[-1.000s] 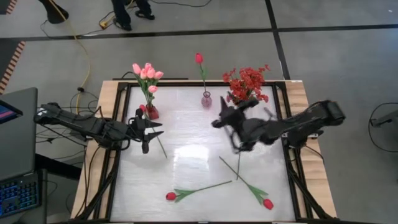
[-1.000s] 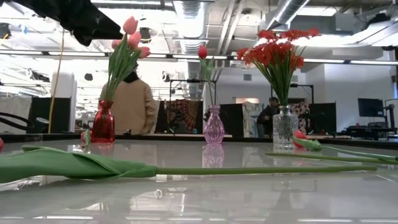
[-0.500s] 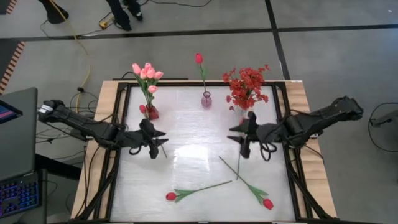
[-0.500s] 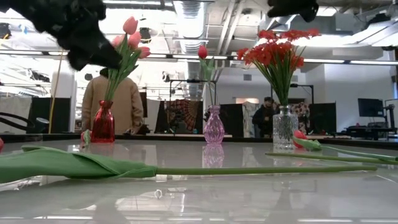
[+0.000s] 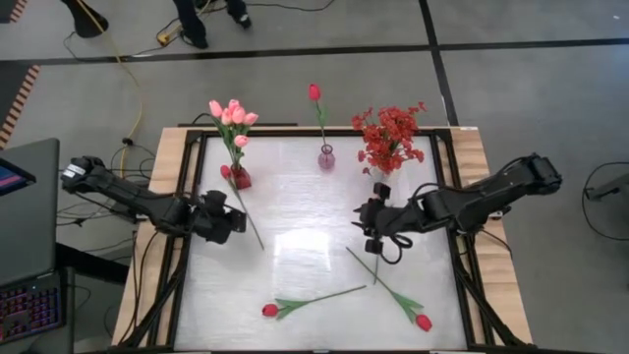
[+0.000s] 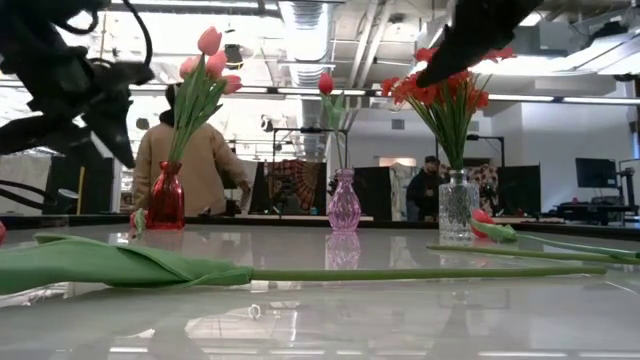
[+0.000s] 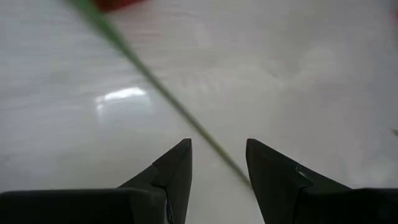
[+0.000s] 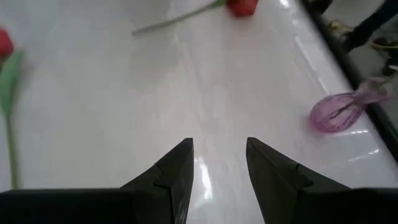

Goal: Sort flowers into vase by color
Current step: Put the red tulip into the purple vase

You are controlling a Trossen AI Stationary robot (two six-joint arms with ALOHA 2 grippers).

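Left gripper [image 5: 228, 218] fingers parted, low over loose stem [image 5: 249, 220] near red vase [image 5: 240, 178]. Right gripper [image 5: 370, 224] fingers parted, empty, above tabletop [image 5: 305, 246] centre-right.

left end effector [image 5: 232, 218] shifted left, right end effector [image 5: 368, 228] lowered, person moved

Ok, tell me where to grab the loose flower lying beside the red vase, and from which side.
Take the bare stem around mid-length, straight down from above, fingers across it. It lies flat on the table, thin and straight, and its head sits close by the red vase, leaving little room there. The open left gripper, hanging over the stem, is probably best placed.
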